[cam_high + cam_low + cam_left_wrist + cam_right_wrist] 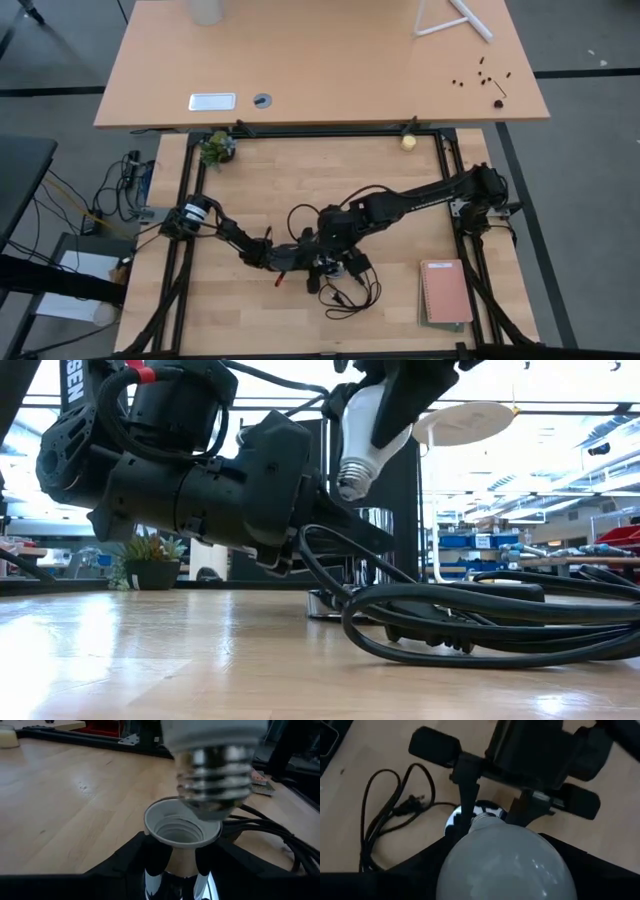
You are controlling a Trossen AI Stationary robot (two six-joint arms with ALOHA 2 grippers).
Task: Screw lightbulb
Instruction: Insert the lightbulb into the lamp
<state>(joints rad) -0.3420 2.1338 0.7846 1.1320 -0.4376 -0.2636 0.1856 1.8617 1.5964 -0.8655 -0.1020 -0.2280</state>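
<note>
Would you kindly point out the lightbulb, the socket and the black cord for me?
lightbulb (214, 785): left wrist view, on its threaded metal base.
socket (181, 826): left wrist view, on its white inner rim.
black cord (379, 812): right wrist view, on the looped part.

We see both arms meeting near the middle of the front half of the table (230, 310), the left gripper (300, 258) reaching in from the left and clamped around the socket (182, 826), which stands upright on the table, while the right gripper (340, 262) comes from the right and holds the lightbulb (365, 430) just above the socket's mouth, base down, not touching it. The cord (345, 295) lies coiled just in front of the socket. We find a notebook (446, 292) at front right, a plant (216, 148) at back left and a ball (408, 142) at back right.
</note>
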